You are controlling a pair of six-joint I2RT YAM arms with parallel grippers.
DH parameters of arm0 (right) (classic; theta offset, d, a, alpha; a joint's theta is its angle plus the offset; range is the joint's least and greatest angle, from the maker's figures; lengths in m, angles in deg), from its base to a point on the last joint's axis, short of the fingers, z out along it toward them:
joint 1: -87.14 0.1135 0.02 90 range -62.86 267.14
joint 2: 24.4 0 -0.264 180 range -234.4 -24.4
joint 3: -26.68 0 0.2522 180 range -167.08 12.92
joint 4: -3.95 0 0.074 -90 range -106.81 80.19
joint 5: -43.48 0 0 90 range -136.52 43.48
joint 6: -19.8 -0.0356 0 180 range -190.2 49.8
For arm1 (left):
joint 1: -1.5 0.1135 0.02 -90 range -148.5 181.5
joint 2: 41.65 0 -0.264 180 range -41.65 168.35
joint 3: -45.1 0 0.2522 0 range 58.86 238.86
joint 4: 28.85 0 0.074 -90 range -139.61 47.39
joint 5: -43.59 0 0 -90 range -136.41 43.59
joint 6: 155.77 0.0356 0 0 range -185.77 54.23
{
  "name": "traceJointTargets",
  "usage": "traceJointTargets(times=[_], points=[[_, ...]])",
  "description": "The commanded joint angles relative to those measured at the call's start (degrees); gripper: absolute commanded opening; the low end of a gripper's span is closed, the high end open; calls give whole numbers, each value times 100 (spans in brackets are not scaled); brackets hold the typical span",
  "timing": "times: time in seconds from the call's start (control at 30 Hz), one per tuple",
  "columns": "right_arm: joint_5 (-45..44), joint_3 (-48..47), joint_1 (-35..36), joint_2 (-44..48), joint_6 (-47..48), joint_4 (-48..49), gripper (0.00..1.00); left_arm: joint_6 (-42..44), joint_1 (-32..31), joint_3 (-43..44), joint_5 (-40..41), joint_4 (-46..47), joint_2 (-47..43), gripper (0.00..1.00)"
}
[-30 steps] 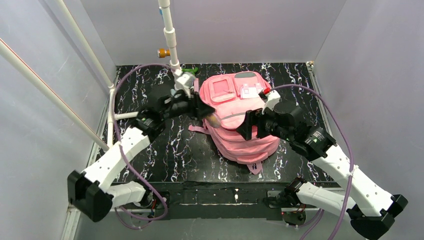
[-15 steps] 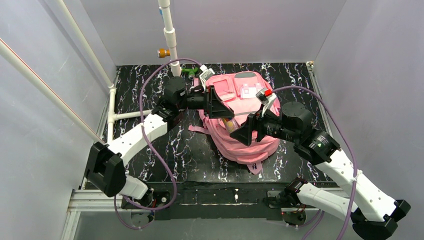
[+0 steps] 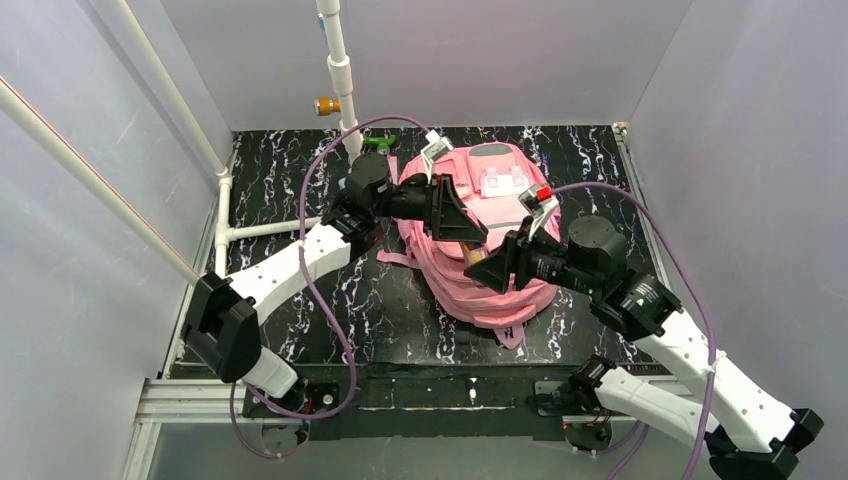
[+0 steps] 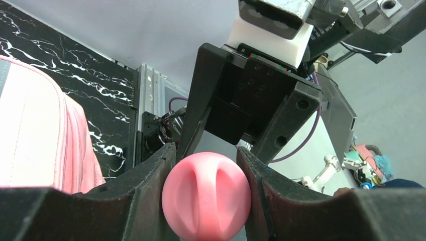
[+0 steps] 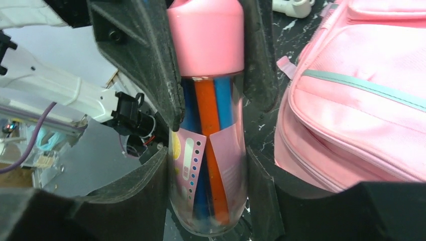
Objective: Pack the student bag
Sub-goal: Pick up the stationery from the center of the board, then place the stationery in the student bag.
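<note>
While the right pincer (image 5: pixel 207 168) is gripping a clear pen tube (image 5: pixel 201 125) by its body, the left pincer (image 4: pixel 206 160) is clamping its pink cap (image 4: pixel 206 198), both hovering over the student bag (image 3: pixel 495 295), which is lying mid-table (image 3: pixel 265 175).

The left gripper (image 4: pixel 206 168) carried the clear plastic pen tube with a pink cap (image 5: pixel 207 115) between the right gripper (image 5: pixel 207 173) fingers, which closed onto it.
</note>
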Motion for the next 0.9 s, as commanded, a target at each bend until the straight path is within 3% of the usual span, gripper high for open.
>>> traceJointTargets(times=[0.0, 0.03, 0.1, 0.2, 0.3, 0.47, 0.87], points=[[-1223, -143, -19, 275, -93, -767, 1, 345, -31, 95, 329, 149, -263, 47], [-1621, -238, -17, 295, -163, -1149, 1, 725, -30, -5, 619, 29, -451, 63], [-2487, -459, -19, 298, -376, -1974, 1, 1574, -38, -257, 1426, -378, -779, 80], [-3280, -704, -17, 322, -775, -2972, 1, 2731, -89, -670, 2687, -710, -1134, 89], [-3323, -697, -19, 405, -1036, -3379, 1, 3716, -260, -883, 3567, -1075, -1176, 89], [-3050, -376, -15, 586, -1305, -3397, 1, 6364, -1355, -1058, 5323, -1628, -935, 87], [-2064, 620, -21, 445, -1630, -2042, 1, 7966, -1956, -823, 6485, -1586, -2, 80]])
